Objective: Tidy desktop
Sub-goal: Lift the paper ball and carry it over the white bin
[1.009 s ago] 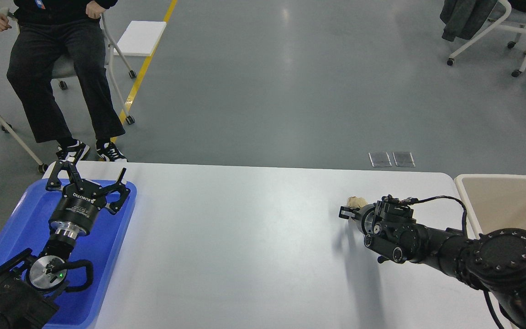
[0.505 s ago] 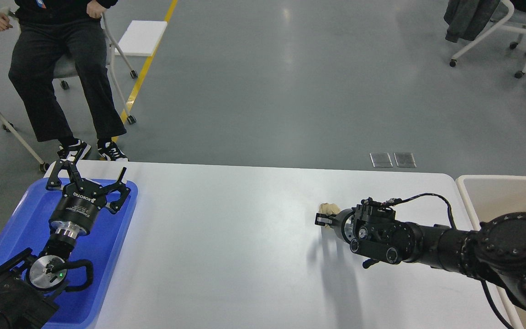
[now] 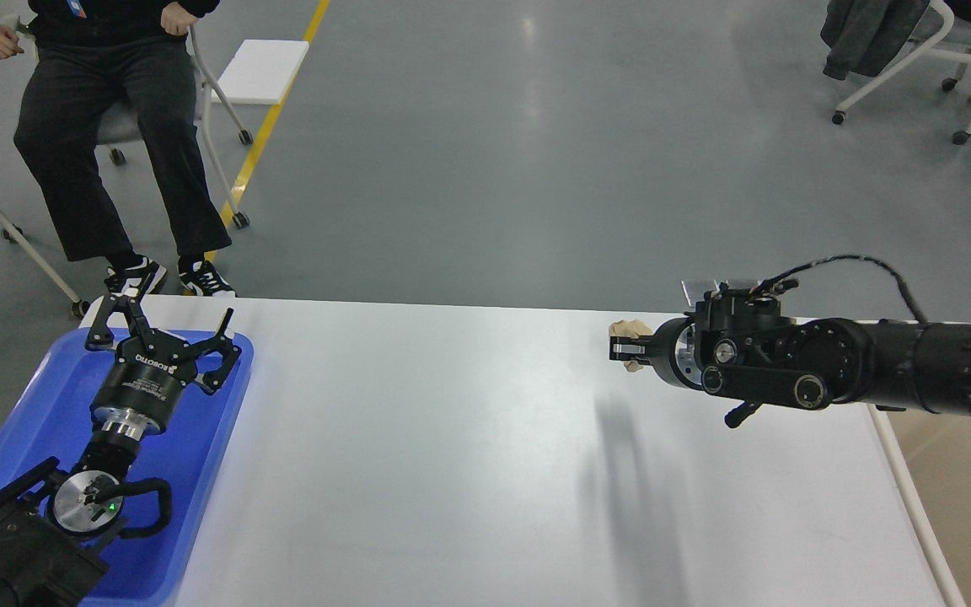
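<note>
Right black two-finger gripper [image 3: 623,349], at three o'clock above the white rectangular desktop [image 3: 452,455], clamps a crumpled beige paper wad [image 3: 627,329]; left gripper [image 3: 167,330] spread wide over blue plastic tray [image 3: 39,405].

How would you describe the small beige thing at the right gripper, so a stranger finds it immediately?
Start at the white desktop and follow the black right arm to the right gripper. Between its fingers sits a crumpled beige wad, the only pale, soft-looking item there.

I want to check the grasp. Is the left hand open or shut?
Open. The left hand hangs over the blue tray, its three fingers spread wide apart with nothing between them.
</note>
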Tool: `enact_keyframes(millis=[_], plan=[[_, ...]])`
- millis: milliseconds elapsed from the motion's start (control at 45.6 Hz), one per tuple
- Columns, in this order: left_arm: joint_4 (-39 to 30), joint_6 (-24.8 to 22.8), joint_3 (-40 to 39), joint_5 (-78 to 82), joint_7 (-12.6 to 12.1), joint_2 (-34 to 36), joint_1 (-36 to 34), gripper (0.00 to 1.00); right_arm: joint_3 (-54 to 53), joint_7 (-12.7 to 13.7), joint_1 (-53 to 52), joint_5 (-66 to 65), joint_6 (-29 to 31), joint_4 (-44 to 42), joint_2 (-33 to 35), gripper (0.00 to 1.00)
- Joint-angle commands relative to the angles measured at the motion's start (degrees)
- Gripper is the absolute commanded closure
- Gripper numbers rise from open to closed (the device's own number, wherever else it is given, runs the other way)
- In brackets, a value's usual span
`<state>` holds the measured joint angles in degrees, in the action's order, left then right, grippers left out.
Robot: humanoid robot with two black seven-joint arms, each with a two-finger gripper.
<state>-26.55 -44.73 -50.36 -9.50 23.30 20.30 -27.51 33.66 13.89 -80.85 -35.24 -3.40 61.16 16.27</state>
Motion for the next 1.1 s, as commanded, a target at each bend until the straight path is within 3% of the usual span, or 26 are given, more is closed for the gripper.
enact_keyframes(millis=[0,241,373,746,1075], plan=[[0.00,0.08,0.00,0.00,-0.01,0.00,0.00,0.01,5.72,1.58,-15.72,5.35,12.00,11.08,7.98,1.00],[0.00,-0.01,0.00,0.00,-0.01,0.00,0.00,0.01,12.39,1.32,-31.02,9.93,24.92,16.97,11.07,1.00],[0.00,-0.01,0.00,0.00,-0.01,0.00,0.00,0.01,16.17,1.14,-37.88,9.93,28.71,19.35,11.24,1.00],[0.00,-0.01,0.00,0.00,-0.01,0.00,0.00,0.01,17.32,1.05,-52.38,11.60,47.16,22.08,14.23,1.00],[0.00,-0.01,0.00,0.00,-0.01,0.00,0.00,0.01,20.04,0.96,-57.39,11.60,48.40,22.25,15.55,1.00]])
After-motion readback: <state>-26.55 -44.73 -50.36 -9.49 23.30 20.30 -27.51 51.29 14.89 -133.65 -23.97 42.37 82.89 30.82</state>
